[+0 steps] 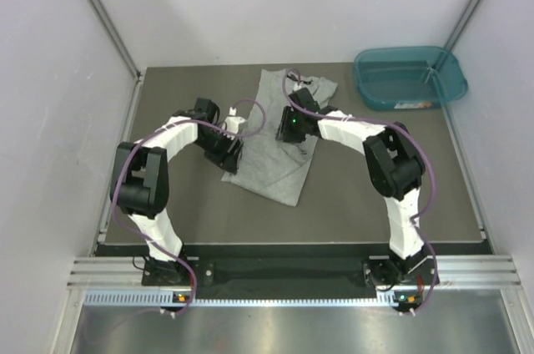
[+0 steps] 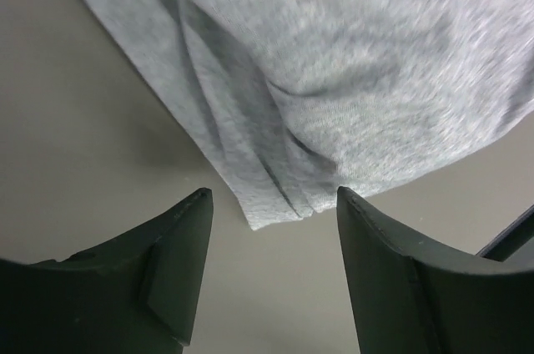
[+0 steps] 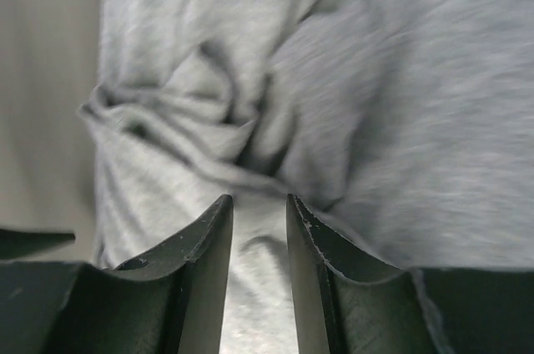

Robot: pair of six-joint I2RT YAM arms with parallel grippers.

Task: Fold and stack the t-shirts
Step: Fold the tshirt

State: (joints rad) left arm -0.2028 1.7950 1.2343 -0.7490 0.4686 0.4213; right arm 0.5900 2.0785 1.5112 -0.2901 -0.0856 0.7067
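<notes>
One light heather-grey t-shirt point(image 1: 275, 149) lies partly folded and rumpled mid-table, its neck end at the far side. My left gripper point(image 1: 231, 154) is at the shirt's left edge, open and empty. In the left wrist view its jaws point(image 2: 274, 195) stand wide apart just short of a folded corner of the shirt point(image 2: 359, 62). My right gripper point(image 1: 294, 135) is low on the shirt's upper right part. In the right wrist view its jaws point(image 3: 259, 199) stand close together with grey cloth point(image 3: 417, 120) between them and bunched folds ahead of the tips.
A teal plastic tub point(image 1: 407, 51) stands at the far right corner of the table. White walls enclose the table on three sides. Bare grey tabletop point(image 1: 167, 212) lies left of and in front of the shirt.
</notes>
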